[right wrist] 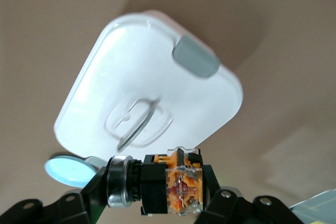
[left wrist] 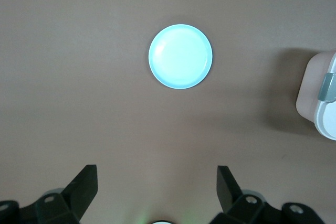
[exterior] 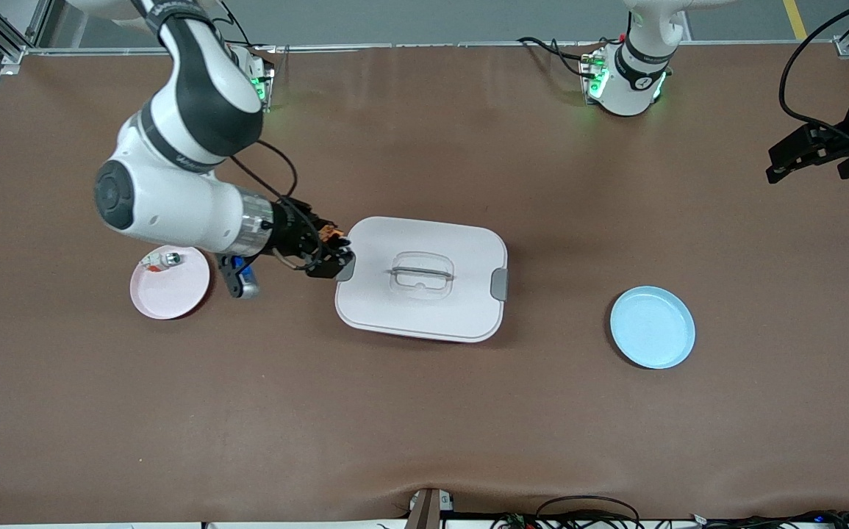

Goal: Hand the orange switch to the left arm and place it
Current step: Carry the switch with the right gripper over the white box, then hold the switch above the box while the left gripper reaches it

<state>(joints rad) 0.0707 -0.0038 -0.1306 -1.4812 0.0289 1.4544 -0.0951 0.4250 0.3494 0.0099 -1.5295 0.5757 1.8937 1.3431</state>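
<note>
Blue plate sits nearest the camera, bare, while the orange switch rides clamped in the right gripper at the box edge.
Carry step, by my reading: next it must clear the box toward the left gripper, waiting spread open over the tabletop edge.

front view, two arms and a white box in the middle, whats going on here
The right gripper is shut on the orange switch and holds it up over the edge of the white box at the right arm's end. The left gripper waits with fingers open, up over the table's left-arm end, looking down on the empty blue plate. A pink plate with a small silver part sits under the right arm.
</note>
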